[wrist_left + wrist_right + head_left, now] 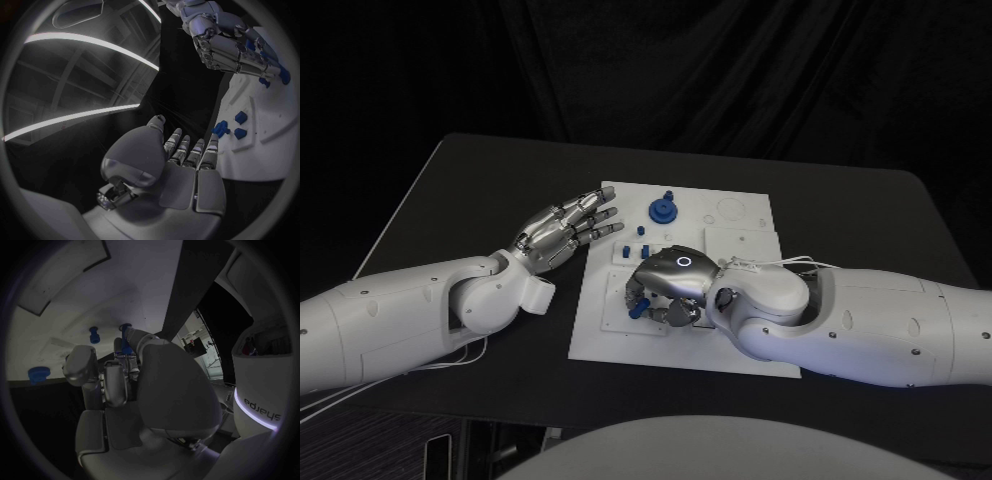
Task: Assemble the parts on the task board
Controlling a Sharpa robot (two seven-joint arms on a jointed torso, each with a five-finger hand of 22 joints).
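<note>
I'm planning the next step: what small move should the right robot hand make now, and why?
Probably close on the blue part beneath it and turn it slightly in place: the right robot hand sits curled over the white board, whether it grips is unclear, and the left robot hand waits open.

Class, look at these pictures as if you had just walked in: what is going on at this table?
A two-armed robot is assembling small blue parts on a white task board on a black table. Its right hand is down on the board's near left part, fingers curled around a blue part; whether it truly grips it is unclear. The left hand hovers open beside the board's left edge, holding nothing. A larger round blue part stands farther back on the board.
</note>
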